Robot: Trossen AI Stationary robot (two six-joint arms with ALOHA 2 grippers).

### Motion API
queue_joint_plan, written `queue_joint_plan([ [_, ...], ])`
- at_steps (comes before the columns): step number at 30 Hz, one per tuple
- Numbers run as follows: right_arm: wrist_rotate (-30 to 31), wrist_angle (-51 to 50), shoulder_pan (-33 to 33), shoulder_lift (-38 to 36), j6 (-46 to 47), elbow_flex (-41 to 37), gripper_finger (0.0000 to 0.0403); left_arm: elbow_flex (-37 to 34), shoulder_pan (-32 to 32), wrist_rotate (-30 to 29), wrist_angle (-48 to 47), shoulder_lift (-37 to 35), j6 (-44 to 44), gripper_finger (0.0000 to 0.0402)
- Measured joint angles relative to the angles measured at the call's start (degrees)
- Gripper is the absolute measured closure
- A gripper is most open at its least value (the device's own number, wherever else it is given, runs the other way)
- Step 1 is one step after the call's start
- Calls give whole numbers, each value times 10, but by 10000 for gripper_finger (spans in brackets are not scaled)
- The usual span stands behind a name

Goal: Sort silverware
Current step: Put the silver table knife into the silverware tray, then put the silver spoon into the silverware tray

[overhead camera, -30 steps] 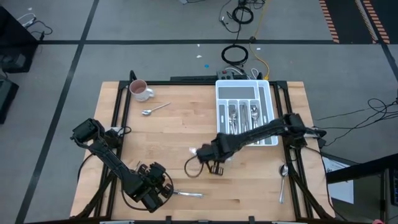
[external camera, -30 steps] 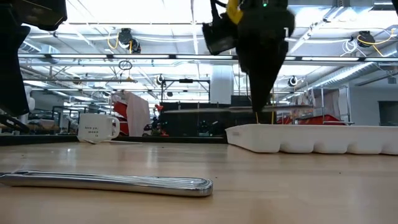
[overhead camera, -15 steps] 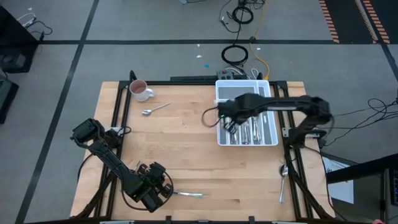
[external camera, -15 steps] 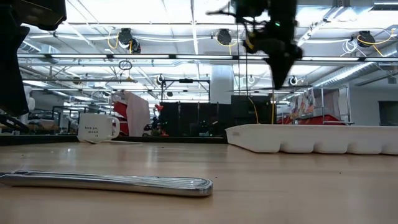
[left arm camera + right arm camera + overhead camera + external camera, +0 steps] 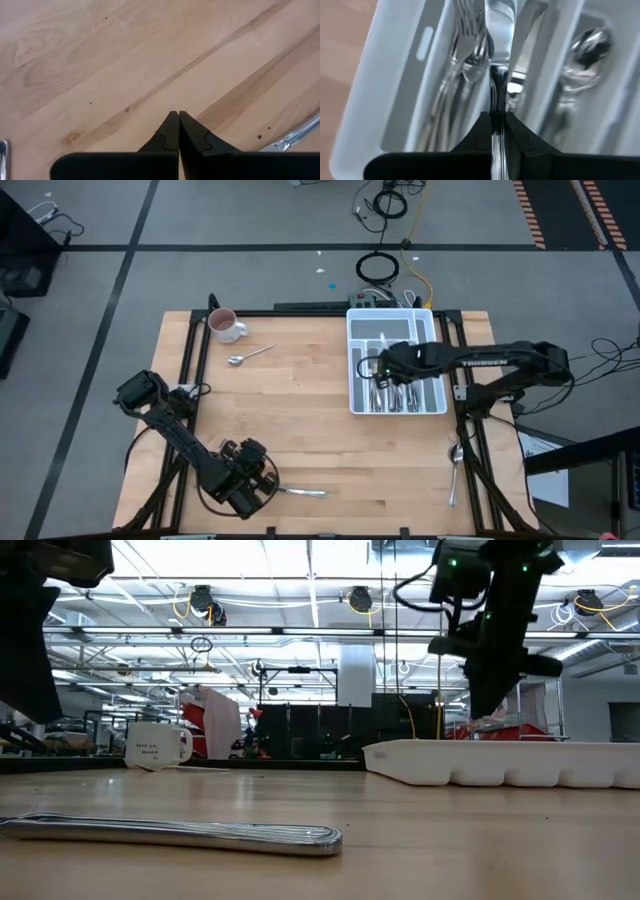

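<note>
The right gripper (image 5: 496, 131) is pinched on a slim shiny silver table knife (image 5: 498, 30), directly above the white compartmented plastic tray (image 5: 436, 408); the knife's long axis runs parallel to the dividers, over the slot beside the forks (image 5: 465, 60); release appears next.

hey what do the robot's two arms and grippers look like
Both arms are dark, jointed and slim. The right arm carries white lettering along its forearm. Each gripper, left gripper and right gripper, ends in two black, tapering fingers with stepped inner edges.
</note>
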Motion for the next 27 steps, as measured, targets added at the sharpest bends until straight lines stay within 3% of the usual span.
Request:
queue_joint_plan([
  [7, 0, 73, 1, 29, 89, -52, 402, 0, 3, -1, -4, 0, 0, 401],
  [15, -3, 77, 3, 63, 102, -62, 390, 0, 3, -1, -15, 0, 0, 401],
  [20, -4, 78, 5, 63, 84, -62, 325, 0, 3, -7, -25, 0, -5, 396],
  [27, -15, 98, 9, 60, 24, -62, 218, 0, 3, 9, -34, 0, -3, 350],
])
